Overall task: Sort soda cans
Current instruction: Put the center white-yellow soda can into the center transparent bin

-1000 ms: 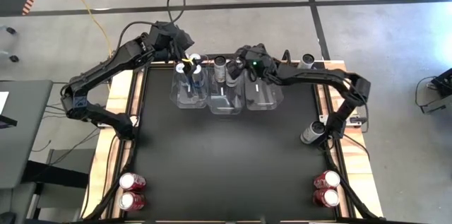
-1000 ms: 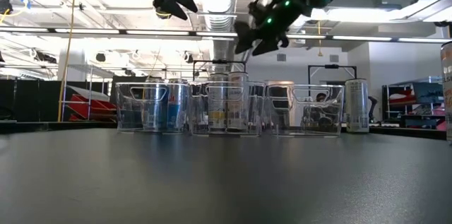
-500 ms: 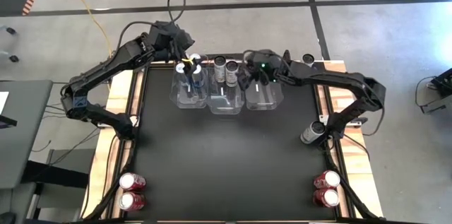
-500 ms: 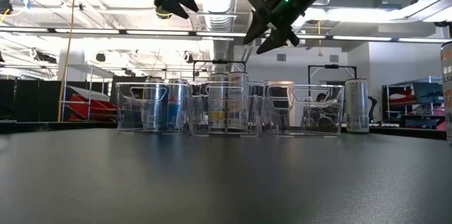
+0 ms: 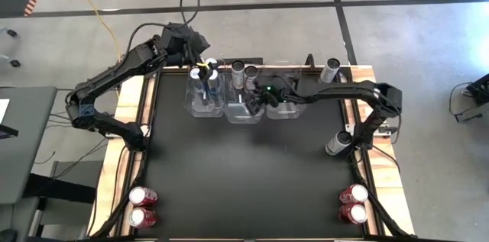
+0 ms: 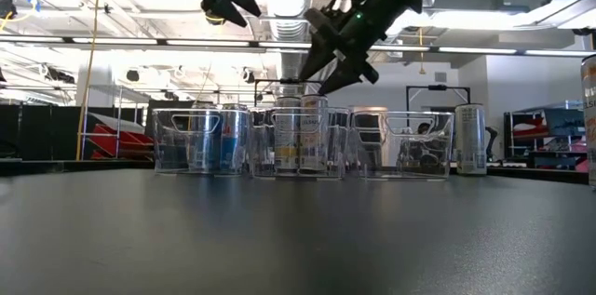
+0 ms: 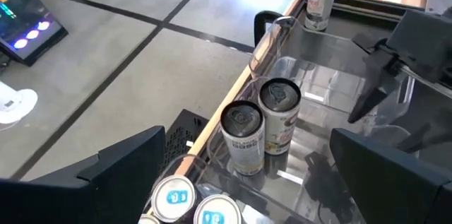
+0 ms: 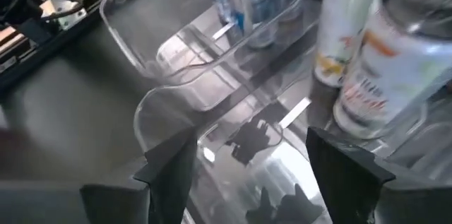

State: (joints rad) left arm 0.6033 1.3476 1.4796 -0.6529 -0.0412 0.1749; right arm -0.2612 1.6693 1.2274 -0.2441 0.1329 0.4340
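Seen from above: three clear plastic bins (image 5: 244, 112) side by side at the far edge of the table, three blue-silver cans (image 5: 205, 74) in the left one, two grey cans (image 5: 244, 73) in the middle one. Right gripper (image 5: 256, 98) above the middle bin, fingers apart, holding nothing. Left gripper (image 5: 203, 65) over the blue-silver cans, spread wide, also empty.

Only in the top view: red cans, one pair (image 5: 142, 205) at the near left corner and one pair (image 5: 353, 204) at the near right; two more grey cans (image 5: 333, 66) on the right edge, one lying at (image 5: 337, 143).

From table height: both grippers clearly above the bins, not touching. Can labels partly hidden behind the bin walls.

Left wrist view: grey tops (image 7: 258, 104) and blue tops (image 7: 191, 203) close.

Right wrist view: empty bin floor (image 8: 247, 153) between the dark fingers (image 8: 169, 174).
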